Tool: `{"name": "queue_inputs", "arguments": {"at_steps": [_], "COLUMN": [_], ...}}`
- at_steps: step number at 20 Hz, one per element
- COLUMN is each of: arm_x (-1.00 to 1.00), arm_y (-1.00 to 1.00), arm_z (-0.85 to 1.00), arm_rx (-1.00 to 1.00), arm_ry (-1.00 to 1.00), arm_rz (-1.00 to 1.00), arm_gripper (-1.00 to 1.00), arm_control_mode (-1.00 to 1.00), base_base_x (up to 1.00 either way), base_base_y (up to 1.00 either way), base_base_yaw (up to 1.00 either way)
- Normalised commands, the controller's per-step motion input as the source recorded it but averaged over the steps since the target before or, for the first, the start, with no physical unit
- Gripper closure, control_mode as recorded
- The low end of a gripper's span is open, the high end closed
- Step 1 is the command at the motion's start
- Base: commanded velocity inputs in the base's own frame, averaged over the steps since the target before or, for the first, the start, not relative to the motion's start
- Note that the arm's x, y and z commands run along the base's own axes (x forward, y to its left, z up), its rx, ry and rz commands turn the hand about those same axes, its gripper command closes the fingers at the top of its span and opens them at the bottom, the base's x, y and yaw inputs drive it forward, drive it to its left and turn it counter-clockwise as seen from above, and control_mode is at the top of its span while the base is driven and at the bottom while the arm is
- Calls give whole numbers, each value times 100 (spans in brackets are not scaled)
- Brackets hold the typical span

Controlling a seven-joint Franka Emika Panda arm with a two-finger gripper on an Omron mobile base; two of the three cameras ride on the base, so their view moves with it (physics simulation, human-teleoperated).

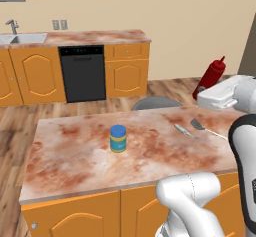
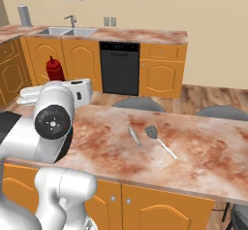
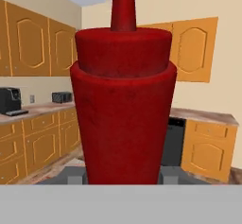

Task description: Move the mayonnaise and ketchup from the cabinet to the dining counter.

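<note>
The ketchup [image 1: 210,78] is pinched by the tool [image 1: 200,97] at right, above the worktop [image 1: 75,156] where the mayonnaise [image 1: 118,138] is already set.

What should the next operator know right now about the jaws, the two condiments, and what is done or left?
Gripper: jaws shut on the ketchup, held tilted in the air above the dining counter.
Mayonnaise: standing upright on the dining counter, left of a spatula.
Done: mayonnaise delivered; ketchup grasped.
Left: set the ketchup down, release.
</note>
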Motion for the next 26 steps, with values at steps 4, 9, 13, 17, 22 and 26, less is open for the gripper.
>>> {"name": "queue_inputs", "arguments": {"at_steps": [4,9,13,17,22,26], "arm_x": [44,47,58,61,52,38], "arm_y": [-25,-19,-24,-5,0,0], "arm_z": [-74,-77,-72,-69,-70,-54], "arm_rx": [-2,-7,-16,-23,-19,-1], "arm_ry": [20,13,11,8,2,3], "arm_rz": [5,10,15,17,11,12], "arm_gripper": [100,100,100,100,100,100], "arm_control_mode": [-100,-100,-100,-100,-100,-100], "base_base_x": [0,0,0,0,0,0], "base_base_y": [0,0,0,0,0,0], "base_base_yaw": [0,0,0,0,0,0]}}
